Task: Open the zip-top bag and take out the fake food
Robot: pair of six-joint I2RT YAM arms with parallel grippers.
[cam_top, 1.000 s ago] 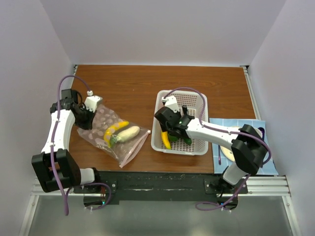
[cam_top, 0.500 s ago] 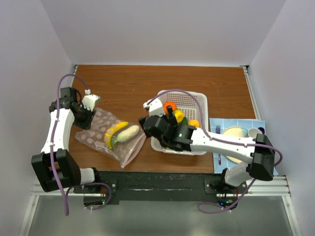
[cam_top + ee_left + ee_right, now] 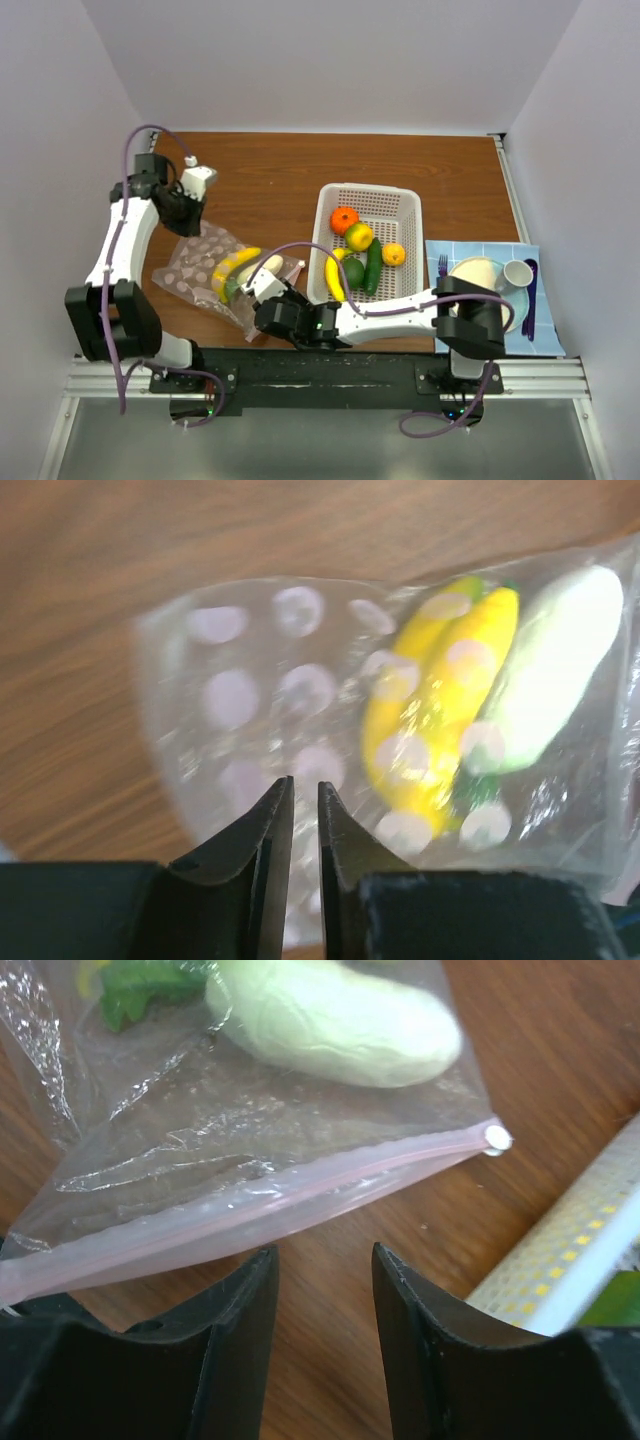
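Note:
The zip-top bag (image 3: 200, 268) lies on the table's left half with a yellow banana (image 3: 236, 264) and a white piece (image 3: 266, 268) of fake food inside. My left gripper (image 3: 184, 212) hovers over the bag's far end. In the left wrist view its jaws (image 3: 305, 785) stand a narrow slit apart, empty, above the bag (image 3: 250, 700). My right gripper (image 3: 258, 296) sits low at the bag's near edge. Seen from the right wrist, it (image 3: 322, 1260) is open, with the pink zip strip (image 3: 300, 1185) just beyond its tips. More fake food (image 3: 344, 220) lies in the basket.
The white perforated basket (image 3: 412, 250) stands right of the bag, its corner (image 3: 560, 1260) close to my right fingers. A blue placemat (image 3: 500, 330) with a plate (image 3: 478, 272), cup (image 3: 515, 272) and cutlery lies at the right edge.
The right arm swung from the basket to the bag's zip edge, and its jaws narrowed. The left gripper let go of the bag's far end and moved back and up.

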